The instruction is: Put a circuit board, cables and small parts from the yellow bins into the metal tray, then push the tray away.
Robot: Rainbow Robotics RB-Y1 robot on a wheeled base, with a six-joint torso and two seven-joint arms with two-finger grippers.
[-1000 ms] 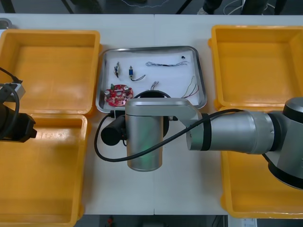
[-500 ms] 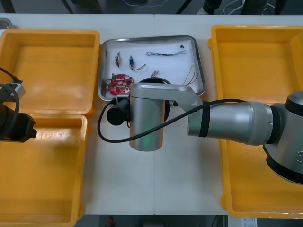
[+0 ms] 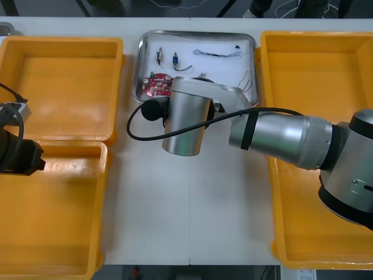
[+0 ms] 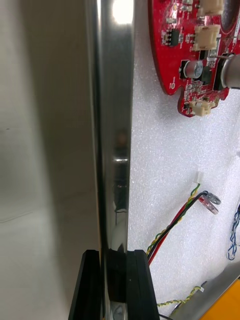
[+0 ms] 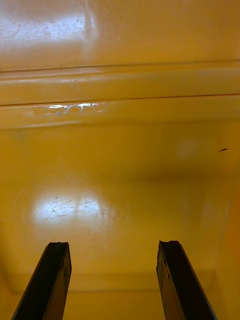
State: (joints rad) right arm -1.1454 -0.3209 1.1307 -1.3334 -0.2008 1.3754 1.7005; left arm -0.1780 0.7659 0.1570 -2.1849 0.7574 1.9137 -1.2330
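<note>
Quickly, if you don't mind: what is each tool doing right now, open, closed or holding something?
Left tool: open, holding nothing, over a yellow bin.
Right tool: closed on the rim of the tray.

The right arm (image 3: 183, 125) hides the metal tray's (image 3: 140, 70) near rim (and some circuit board (image 3: 155, 85)).

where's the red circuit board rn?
Front view: the red circuit board lies in the near-left corner of the metal tray, small metal parts just beyond it. Right wrist view: it sits just inside the rim that the right pincer clamps.
</note>
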